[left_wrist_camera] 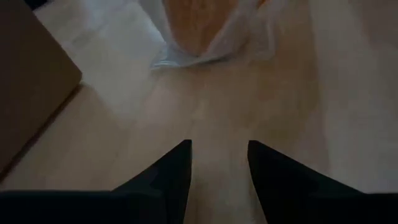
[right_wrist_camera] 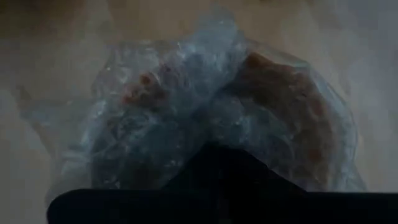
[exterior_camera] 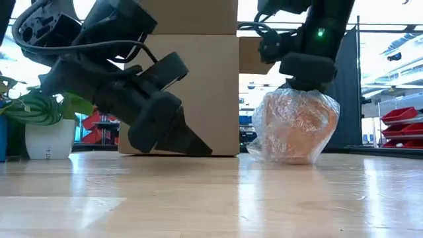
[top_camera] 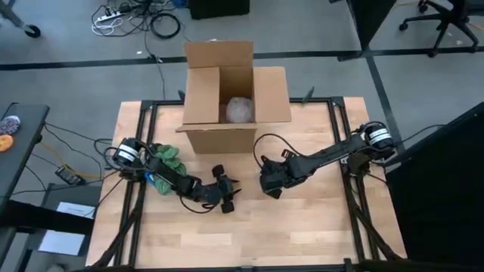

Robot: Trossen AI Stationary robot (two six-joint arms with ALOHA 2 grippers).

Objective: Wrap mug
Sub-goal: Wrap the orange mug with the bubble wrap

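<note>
The mug (exterior_camera: 294,125) is orange-brown and bundled in clear bubble wrap. It stands on the table in front of the box. In the high view my right gripper (top_camera: 271,183) covers it. That gripper comes down onto the top of the bundle (right_wrist_camera: 217,106) and is shut on the wrap. My left gripper (top_camera: 228,198) hovers low over the table to the left of the mug. It is open and holds nothing, with its fingers (left_wrist_camera: 177,168) pointing toward the bundle (left_wrist_camera: 199,28). My right gripper comes from above onto the bubble wrap at the top of the bundle (right_wrist_camera: 214,134), where the wrap is bunched against its shut fingers. The gripper's own body hides the exact place of the pinch. The wrapped mug rests with its bottom (exterior_camera: 284,157) on the table.
An open cardboard box (top_camera: 203,91) stands at the table's far middle, with another wrapped bundle (top_camera: 240,109) inside. A green plant in a white pot (exterior_camera: 46,129) is at the left, by my left arm (top_camera: 170,155). Bare wood lies toward the near edge (top_camera: 249,242).
</note>
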